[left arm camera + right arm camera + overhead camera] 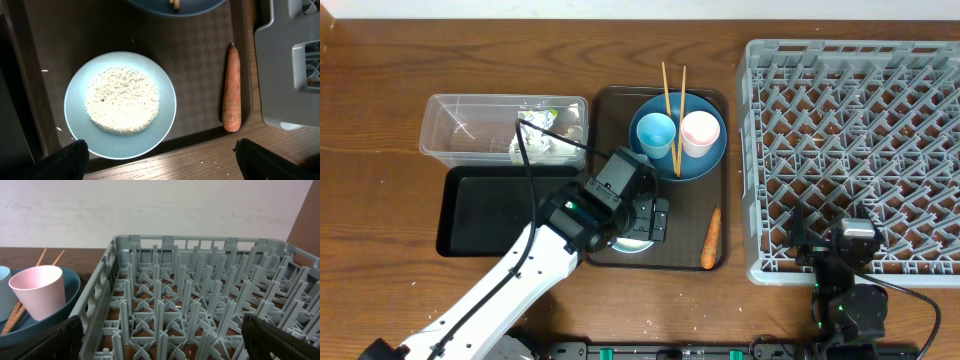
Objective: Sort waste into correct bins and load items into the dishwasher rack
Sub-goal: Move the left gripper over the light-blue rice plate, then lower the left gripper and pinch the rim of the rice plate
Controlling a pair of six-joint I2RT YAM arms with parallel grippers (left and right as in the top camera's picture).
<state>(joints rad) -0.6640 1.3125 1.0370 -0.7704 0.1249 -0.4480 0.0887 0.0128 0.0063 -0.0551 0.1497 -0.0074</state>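
A white-blue bowl [165, 125] heaped with white rice [122, 100] sits on the brown serving tray [200, 60], and an orange carrot [231, 90] lies to its right. My left gripper [160, 162] hovers open above the bowl's near edge and holds nothing. From overhead the left gripper [642, 228] hides most of the bowl [630, 245]. The blue plate [705, 160] carries a light blue cup [655, 132], a pink cup [700, 133] and two chopsticks [673, 110]. My right gripper [162, 340] stands open over the grey rack [200, 310], empty.
The clear tub [455, 125] at the left holds a crumpled tissue and a wrapper [538, 122]. The black tray [500, 205] lies in front of it. A few rice grains [210, 161] dot the table by the serving tray. The rack's corner [285, 60] stands right of the carrot.
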